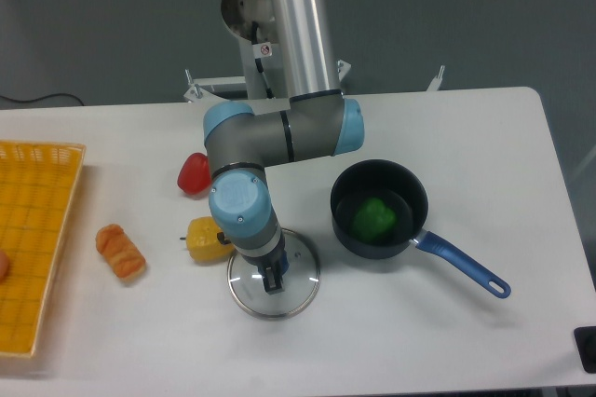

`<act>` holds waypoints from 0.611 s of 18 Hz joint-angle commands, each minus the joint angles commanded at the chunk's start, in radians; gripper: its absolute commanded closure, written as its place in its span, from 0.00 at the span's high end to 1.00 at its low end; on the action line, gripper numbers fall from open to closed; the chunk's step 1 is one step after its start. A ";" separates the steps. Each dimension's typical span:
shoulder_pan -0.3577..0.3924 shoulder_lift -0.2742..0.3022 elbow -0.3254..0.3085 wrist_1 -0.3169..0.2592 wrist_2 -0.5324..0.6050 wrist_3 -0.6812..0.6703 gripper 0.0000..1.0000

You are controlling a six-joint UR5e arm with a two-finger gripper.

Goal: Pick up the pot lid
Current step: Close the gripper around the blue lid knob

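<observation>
The gripper [276, 274] points down over the middle of the pot lid [250, 293], a round glass lid with a metal rim lying flat on the table. Its fingertips are down at the lid's small blue knob [284, 267], which they and the gripper body partly cover. The fingers stand close together around the knob's place, but whether they press on it is too small to tell. The back part of the lid is hidden behind the gripper.
Right of the lid stands a black pan [358, 242] with a green item [374, 217] inside and a blue handle [463, 265]. A yellow object [207, 239], a red one [194, 174] and an orange-brown one [121, 253] lie left. A yellow crate [37, 229] stands far left.
</observation>
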 joint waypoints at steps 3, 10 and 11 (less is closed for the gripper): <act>0.000 0.002 0.003 -0.002 0.002 0.000 0.54; 0.011 0.025 0.041 -0.057 -0.003 0.009 0.53; 0.012 0.026 0.057 -0.086 -0.002 0.020 0.53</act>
